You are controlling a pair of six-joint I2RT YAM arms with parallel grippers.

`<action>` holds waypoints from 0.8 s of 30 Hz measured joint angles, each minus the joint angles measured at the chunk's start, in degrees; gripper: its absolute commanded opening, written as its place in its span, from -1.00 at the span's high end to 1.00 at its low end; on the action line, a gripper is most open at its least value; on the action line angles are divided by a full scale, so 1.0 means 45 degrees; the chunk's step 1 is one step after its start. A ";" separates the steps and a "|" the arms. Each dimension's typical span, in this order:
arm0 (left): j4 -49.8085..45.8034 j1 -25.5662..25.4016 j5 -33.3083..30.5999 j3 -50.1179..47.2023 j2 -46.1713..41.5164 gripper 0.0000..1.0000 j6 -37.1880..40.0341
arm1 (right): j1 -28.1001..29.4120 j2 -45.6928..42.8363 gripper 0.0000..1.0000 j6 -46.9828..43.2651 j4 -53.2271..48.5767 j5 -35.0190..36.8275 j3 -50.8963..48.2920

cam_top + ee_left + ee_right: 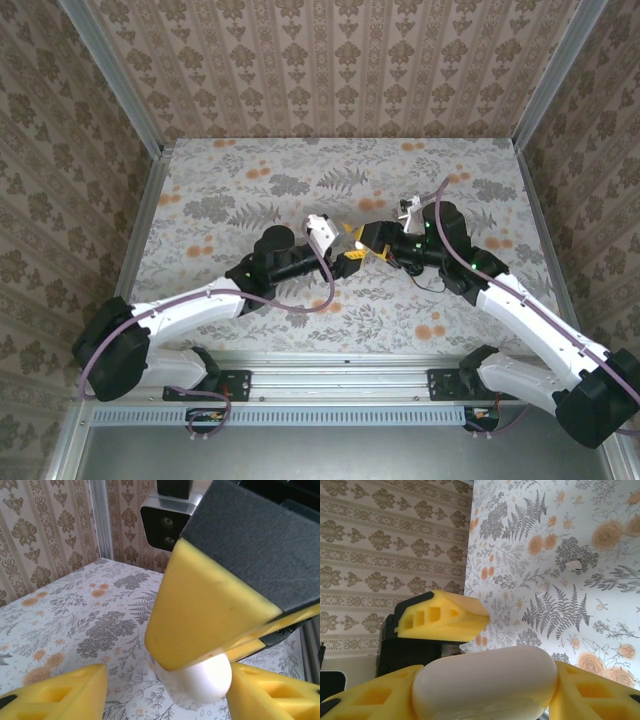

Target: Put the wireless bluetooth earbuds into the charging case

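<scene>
Both arms reached in from their bases at the near edge and met over the middle of the flowered table (240, 190), elbows low and forearms angled toward each other, so that the two wrists stood almost nose to nose. The left arm (200, 300) stretched up and to the right across the cloth. The right arm (530, 320) came in from the other side, bent back toward the centre.

The right gripper (487, 695) was clamped on the charging case (485, 677). The white pebble lay crosswise between its yellow fingers (375, 697), pressed by a pad at each end and held clear of the cloth.

From the left wrist, the left gripper (167, 682) stood spread to either side of that same case. One of its fingers (272, 692) sat just beside the white shell and the other stood apart from it, so it had no grip on anything. A yellow finger of the right gripper (210, 615) lay over the top of the case there, hiding most of it.

Patterned wallpaper (330, 60) closed in the far side.
</scene>
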 measured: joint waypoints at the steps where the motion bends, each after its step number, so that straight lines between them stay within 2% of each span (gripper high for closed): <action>1: 0.0044 0.0000 0.0005 0.0005 0.0010 -0.13 -0.0058 | 0.0063 0.0000 -0.01 0.0000 0.0039 0.0015 0.0000; 9: 0.0364 -0.0092 0.0330 0.0005 0.0034 0.36 -0.0466 | 0.0306 0.0000 -0.01 0.0044 0.0243 0.0350 0.0000; 12: 0.0359 -0.0092 0.0350 0.0005 0.0034 0.50 -0.0510 | 0.0330 0.0000 -0.09 0.0102 0.0248 0.0520 0.0000; 17: 0.0335 -0.0083 0.0549 0.0005 0.0005 0.57 -0.0520 | 0.0316 -0.0102 -0.51 -0.0423 0.0117 0.0656 -0.0005; 20: 0.0311 0.0087 0.0986 -0.0049 -0.0194 0.61 -0.0631 | -0.0112 -0.0597 -0.57 -0.1603 -0.0083 0.0301 -0.0034; 24: 0.0500 0.0636 0.1996 -0.0316 -0.0593 0.60 -0.0947 | -0.1977 -0.1268 -0.55 -0.3400 -0.0015 -0.1219 -0.0083</action>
